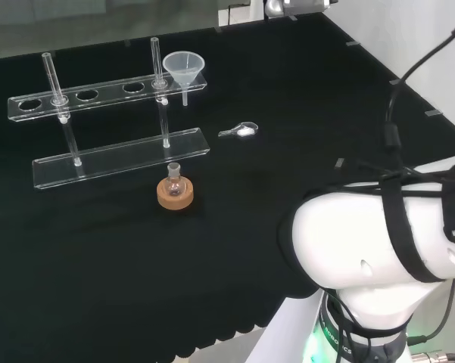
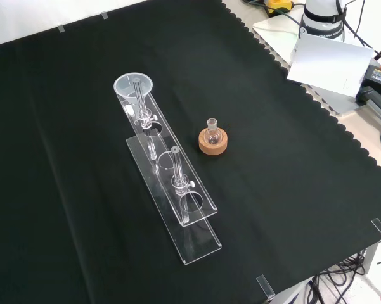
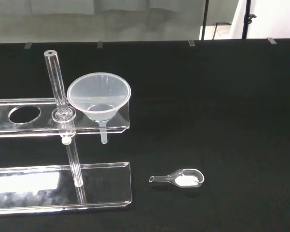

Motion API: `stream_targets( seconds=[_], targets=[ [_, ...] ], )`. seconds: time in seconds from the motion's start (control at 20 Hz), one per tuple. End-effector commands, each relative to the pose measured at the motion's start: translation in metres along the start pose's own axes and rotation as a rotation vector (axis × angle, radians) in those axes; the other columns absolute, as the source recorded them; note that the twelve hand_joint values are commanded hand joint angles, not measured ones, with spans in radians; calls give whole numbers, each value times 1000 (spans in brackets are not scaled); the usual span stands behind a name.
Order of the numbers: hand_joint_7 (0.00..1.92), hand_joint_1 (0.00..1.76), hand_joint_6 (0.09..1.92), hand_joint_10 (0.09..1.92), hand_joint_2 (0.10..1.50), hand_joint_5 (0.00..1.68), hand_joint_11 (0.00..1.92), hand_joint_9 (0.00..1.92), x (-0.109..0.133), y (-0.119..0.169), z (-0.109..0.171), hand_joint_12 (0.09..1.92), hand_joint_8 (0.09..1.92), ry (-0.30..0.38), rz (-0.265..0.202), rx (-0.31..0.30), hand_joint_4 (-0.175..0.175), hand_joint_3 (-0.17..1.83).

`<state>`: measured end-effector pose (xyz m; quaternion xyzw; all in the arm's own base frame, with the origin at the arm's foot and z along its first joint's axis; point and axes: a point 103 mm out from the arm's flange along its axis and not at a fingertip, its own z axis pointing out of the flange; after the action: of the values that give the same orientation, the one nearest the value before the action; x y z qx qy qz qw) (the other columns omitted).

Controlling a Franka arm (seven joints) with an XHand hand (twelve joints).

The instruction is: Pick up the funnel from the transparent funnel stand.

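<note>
A clear plastic funnel (image 1: 184,68) sits in the end hole of the transparent funnel stand (image 1: 98,96), at that shelf's right end in the head view. In the front view the funnel (image 2: 134,88) is at the far end of the stand (image 2: 177,190). The wrist view has the funnel (image 3: 99,97) close, its stem hanging below the stand's upper shelf (image 3: 19,116). The arm's white links (image 1: 394,242) fill the lower right of the head view.
A small round flask (image 1: 174,180) rests on a cork ring (image 1: 175,193) in front of the stand. A small clear scoop with white powder (image 1: 242,130) lies to the funnel's right. The cloth's scalloped edge (image 2: 317,101) runs along the front view's right.
</note>
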<state>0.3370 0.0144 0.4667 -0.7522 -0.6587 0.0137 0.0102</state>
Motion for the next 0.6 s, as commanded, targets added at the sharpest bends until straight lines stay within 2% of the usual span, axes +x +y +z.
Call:
stream_targets(
  seconds=[0.05,0.6],
  targets=[
    [4,0,87,596,1114,174,0,86,3,34,9,1290,309,6,0,20,38,466],
    [0,55,87,598,1059,169,0,79,-11,122,44,1269,333,-1,-49,83,34,376]
  ],
)
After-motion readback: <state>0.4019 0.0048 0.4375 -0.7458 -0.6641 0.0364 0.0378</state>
